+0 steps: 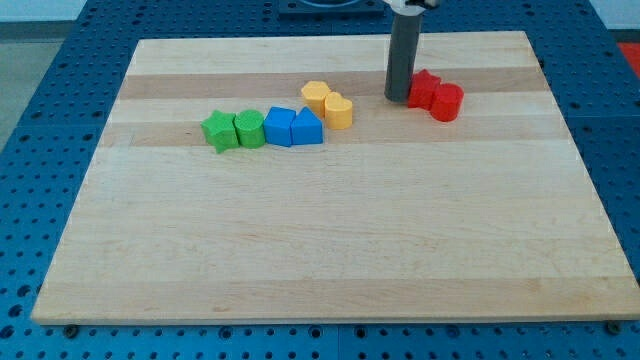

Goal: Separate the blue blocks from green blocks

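Note:
Two green blocks and two blue blocks lie in a touching row left of the board's middle. From the view's left: a green star, a green cylinder, a blue cube-like block and a blue triangular block. My tip stands well to the view's right of this row, near the view's top. It touches or nearly touches the left side of a red star block. The tip is far from the blue and green blocks.
Two yellow blocks sit just above and right of the blue triangular block, almost touching it. A red cylinder sits against the red star. The wooden board rests on a blue perforated table.

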Controlling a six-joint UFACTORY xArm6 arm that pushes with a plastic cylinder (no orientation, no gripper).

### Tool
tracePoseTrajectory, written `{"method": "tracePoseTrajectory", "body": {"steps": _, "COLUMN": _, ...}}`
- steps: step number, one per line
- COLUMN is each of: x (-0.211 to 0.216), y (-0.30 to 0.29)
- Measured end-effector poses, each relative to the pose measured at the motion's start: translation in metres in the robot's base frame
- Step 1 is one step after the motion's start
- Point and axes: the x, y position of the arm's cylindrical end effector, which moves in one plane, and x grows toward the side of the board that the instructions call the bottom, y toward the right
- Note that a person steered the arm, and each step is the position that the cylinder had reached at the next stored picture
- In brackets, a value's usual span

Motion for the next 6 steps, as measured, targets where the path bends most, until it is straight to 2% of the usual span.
{"method": "tracePoseTrajectory", "body": {"steps": 1, "x": -0.039, "y": -0.034}}
{"method": "tracePoseTrajectory", "body": {"steps": 3, "x": -0.078, "y": -0.122}}
{"method": "tracePoseTrajectory", "body": {"steps": 4, "x": -0.043, "y": -0.183}}
{"method": "tracePoseTrajectory", "body": {"steps": 5, "x": -0.007, "y": -0.206}}
{"method": "tracePoseTrajectory", "body": {"steps": 6, "x": 0.020, "y": -0.193}}
